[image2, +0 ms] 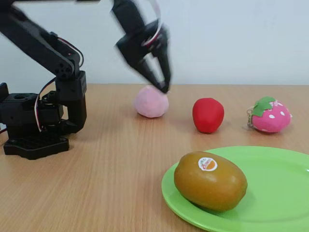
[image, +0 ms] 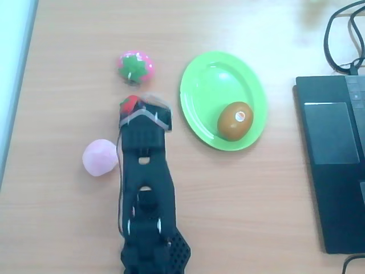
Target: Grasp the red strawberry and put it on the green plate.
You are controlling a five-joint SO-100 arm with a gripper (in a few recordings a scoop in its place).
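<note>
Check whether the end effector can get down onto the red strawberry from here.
Probably yes. The end effector hangs above the table near the red strawberry, which stands alone, apart from the pink ball and pink strawberry.

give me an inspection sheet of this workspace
surface: light wooden table, bare between items
job's things: red strawberry upright on table, not gripped; green plate holds brown kiwi-like fruit
clutter: pink strawberry; pale pink ball
grippers: gripper blurred, raised above table, fingers nearly together, holding nothing; over the red strawberry in the overhead view
cables: black cables by laptop
surroundings: pale wall
</note>
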